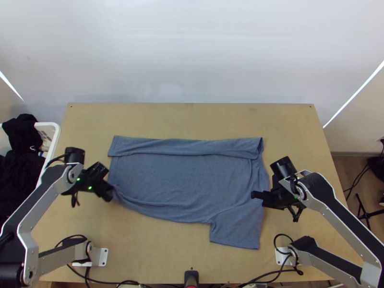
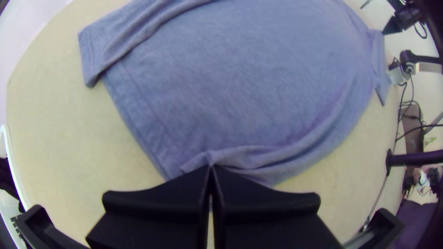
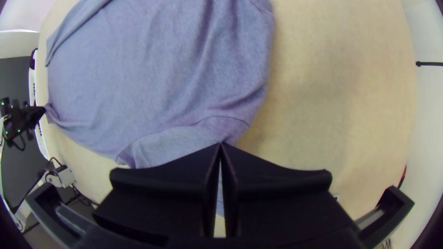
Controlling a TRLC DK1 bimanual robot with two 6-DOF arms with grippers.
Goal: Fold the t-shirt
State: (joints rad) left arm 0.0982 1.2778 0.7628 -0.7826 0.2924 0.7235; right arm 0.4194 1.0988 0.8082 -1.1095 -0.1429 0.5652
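The left gripper (image 2: 211, 168) was closed, its fingertips pinching the near hem corner of the T-shirt (image 1: 182, 177), and creases ran from that pinch along the near side. The right gripper (image 3: 220, 144) was closed too, on cloth by the shoulder, where the near sleeve (image 1: 235, 228) joined the body. The T-shirt lay mostly spread in the middle of the tabletop (image 1: 192, 120), hem to the robot's left, with a long strip of its far side turned inward and that sleeve pointing towards the near edge.

It looked light, thin and limp to me, nothing to break, though easily rumpled; it would sag between two holds unless kept gently taut. The corner and the shoulder seemed sound places to grip for turning the near side in, but a shallow pinch could let a layer slip, and the loose sleeve might drag or bunch underneath.

Farther out, a white basket (image 1: 48, 124) of dark clothes (image 1: 17, 177) stood at the tabletop's left side, close to the left gripper, so I'd have wanted little swing that way. Black cables (image 1: 127, 282) ran along the near edge, apart from the sleeve; nothing lay on the cloth to block a fold.
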